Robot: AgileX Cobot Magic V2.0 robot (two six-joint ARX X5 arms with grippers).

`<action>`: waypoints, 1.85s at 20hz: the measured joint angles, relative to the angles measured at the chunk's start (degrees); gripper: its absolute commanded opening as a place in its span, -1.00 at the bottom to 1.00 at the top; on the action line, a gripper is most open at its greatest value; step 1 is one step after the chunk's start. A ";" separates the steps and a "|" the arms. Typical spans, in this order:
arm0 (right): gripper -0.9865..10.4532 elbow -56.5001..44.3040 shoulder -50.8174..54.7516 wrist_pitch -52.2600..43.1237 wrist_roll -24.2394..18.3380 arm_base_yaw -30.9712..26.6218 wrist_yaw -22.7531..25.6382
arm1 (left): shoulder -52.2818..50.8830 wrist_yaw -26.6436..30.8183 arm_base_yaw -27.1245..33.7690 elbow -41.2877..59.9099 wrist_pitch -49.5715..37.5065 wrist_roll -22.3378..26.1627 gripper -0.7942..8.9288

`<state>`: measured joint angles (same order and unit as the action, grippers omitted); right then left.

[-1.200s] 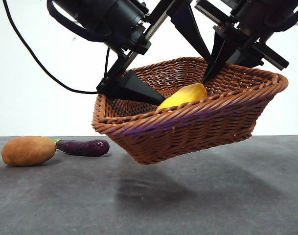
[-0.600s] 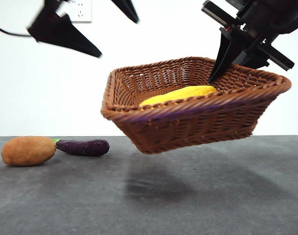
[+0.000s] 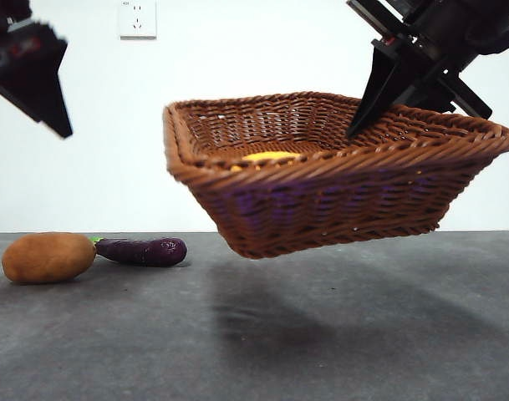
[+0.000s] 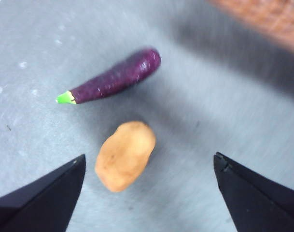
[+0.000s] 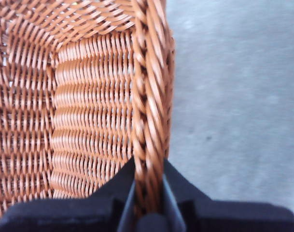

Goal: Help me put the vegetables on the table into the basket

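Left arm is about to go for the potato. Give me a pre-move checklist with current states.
1. Left gripper open, empty: ok.
2. Potato free on the table, between the jaw tips: ok.
3. Eggplant apart from the potato: ok.
4. Right gripper clamped on the basket rim: ok.
5. Basket resting on the table: not ok, it hangs in the air.
6. Yellow vegetable inside the basket: ok.

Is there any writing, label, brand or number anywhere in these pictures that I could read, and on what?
None. No words, numbers or brand marks show on the basket, the potato, the eggplant or the table. The white wall socket in the front view bears only its slots, no readable text.
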<state>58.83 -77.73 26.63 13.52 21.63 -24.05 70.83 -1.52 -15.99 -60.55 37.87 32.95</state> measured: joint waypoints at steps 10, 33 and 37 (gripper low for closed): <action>-0.85 0.00 0.00 1.64 -2.49 -2.56 -2.91 | 20.00 -0.17 7.74 -1.29 -5.81 12.50 0.08; -0.85 0.00 0.00 2.93 -3.52 -3.39 0.15 | 21.94 -5.44 10.03 -8.22 -3.37 -0.79 -0.85; -0.85 0.00 -0.55 2.93 -3.48 -3.37 1.57 | 5.38 -11.82 9.42 -8.22 0.63 -4.48 -0.85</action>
<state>58.83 -78.28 29.56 10.04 18.26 -22.48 76.20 -13.34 -6.57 -68.77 38.50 28.47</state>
